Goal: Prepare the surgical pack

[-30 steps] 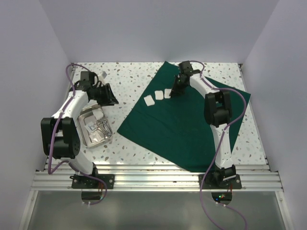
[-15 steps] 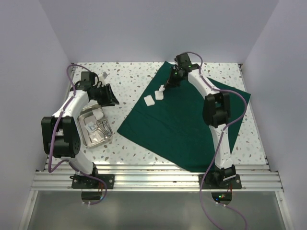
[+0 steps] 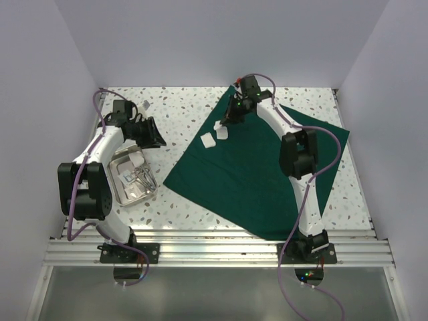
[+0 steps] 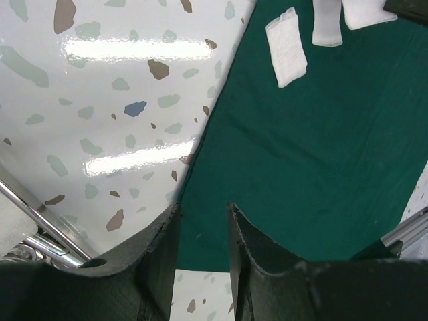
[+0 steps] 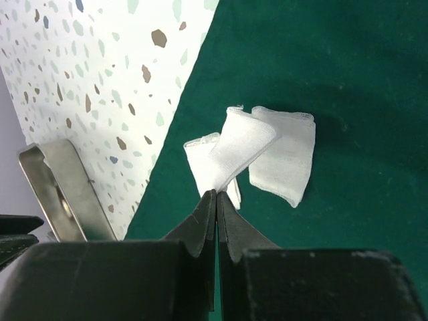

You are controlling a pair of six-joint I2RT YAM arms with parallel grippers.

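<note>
Rightward on the desk point(image 3: 180, 107), green cloth point(image 3: 254, 180) lay spread flat, right jaws closed on one gauze square point(image 5: 242, 142) at its far-left corner, two more squares point(image 5: 286, 159) just beside, left jaws slightly parted and empty, tray point(image 3: 120, 192) with scissors point(image 3: 142, 178) sat left.

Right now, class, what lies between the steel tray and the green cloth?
Nothing rests there. The top view shows only a bare strip of speckled tabletop separating the steel tray from the green cloth.
</note>
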